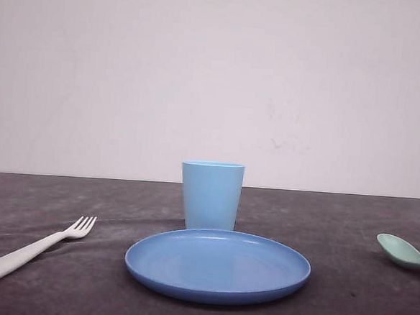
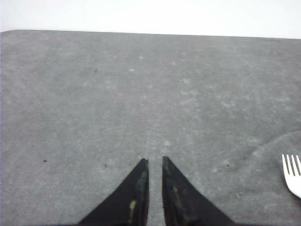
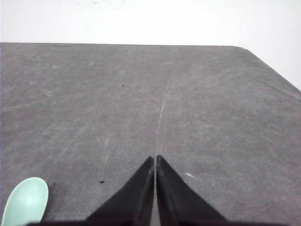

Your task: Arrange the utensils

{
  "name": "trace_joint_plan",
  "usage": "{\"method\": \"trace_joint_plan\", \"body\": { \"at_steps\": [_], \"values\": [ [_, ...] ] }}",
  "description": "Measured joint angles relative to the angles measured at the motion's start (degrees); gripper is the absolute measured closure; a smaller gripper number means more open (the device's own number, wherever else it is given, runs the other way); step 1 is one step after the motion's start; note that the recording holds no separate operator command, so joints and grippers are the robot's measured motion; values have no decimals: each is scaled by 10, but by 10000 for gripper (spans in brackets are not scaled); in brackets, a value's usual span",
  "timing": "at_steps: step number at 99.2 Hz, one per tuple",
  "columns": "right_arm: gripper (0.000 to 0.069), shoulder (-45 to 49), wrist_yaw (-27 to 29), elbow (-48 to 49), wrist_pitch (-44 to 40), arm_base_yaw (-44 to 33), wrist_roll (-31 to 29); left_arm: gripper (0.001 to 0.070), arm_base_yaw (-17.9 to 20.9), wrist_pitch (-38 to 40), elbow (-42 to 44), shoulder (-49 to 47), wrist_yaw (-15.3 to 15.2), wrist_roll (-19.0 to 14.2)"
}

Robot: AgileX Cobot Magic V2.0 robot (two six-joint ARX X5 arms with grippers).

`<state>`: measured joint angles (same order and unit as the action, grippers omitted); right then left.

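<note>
Lying flat on bench: white fork left of blue plate, mint spoon right of it. Left hand & right hand hovering clenched, grasping nothing. Risking pads skidding off thin, flat handles w/o opening first.

One small white plastic fork and one pale mint-green plastic spoon lie here. One light blue cup and one round blue plate complete it.
</note>
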<state>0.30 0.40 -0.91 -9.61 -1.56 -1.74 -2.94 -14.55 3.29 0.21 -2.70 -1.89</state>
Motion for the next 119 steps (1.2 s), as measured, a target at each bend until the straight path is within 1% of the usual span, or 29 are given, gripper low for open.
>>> {"method": "trace_joint_plan", "body": {
  "at_steps": [17, 29, 36, 41, 56, 73, 84, 95, 101, 110, 119],
  "values": [
    [685, 0, -4, 0, 4, 0, 0, 683, 0, 0, 0, 0, 0, 0],
    [685, 0, -4, 0, 31, 0, -3, 683, 0, 1, 0, 0, 0, 0],
    [685, 0, -6, 0, 40, 0, -16, 683, 0, 4, -1, 0, 0, -4],
    [685, 0, -15, 0, 39, 0, -37, 683, 0, 7, -2, 0, 0, -16],
    [685, 0, -66, 0, 39, 0, -119, 683, 0, 9, -2, 0, 0, -71],
    [685, 0, -81, 0, 46, 0, -172, 683, 0, 10, -3, 0, 0, -114],
    [685, 0, -105, 0, 46, 0, -209, 685, 0, 9, -3, 0, 2, -141],
    [685, 0, -112, -15, 7, 0, -229, 685, 0, -4, 3, 1, 21, -158],
    [685, 6, -111, -37, -15, 0, -236, 685, 0, -21, 17, 6, 25, -167],
    [685, 32, -110, -90, -39, 0, -239, 685, 0, -29, 63, 28, 26, -179],
    [685, 83, -110, -155, -61, 0, -235, 685, 0, -31, 127, 64, 33, -181]
  ]
}}
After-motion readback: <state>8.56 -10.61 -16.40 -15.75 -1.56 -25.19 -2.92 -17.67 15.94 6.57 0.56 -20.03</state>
